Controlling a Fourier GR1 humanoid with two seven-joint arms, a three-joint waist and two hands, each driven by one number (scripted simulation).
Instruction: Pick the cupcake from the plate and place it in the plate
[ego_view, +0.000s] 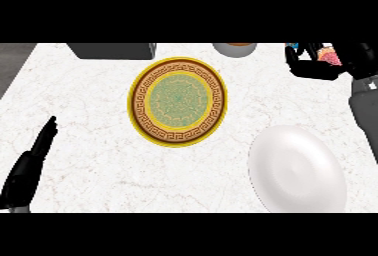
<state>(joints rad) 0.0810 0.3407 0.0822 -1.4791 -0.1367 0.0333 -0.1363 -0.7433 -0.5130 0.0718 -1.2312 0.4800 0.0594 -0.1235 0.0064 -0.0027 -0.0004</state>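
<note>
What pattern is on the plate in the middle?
Yellow rim, brown Greek-key band, green ornate centre on the patterned plate, seen in the head view.

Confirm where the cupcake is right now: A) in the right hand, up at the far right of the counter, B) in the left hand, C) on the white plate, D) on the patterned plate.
A: the right hand has its fingers curled round the cupcake; both the patterned plate and the white plate show no cupcake.
</note>
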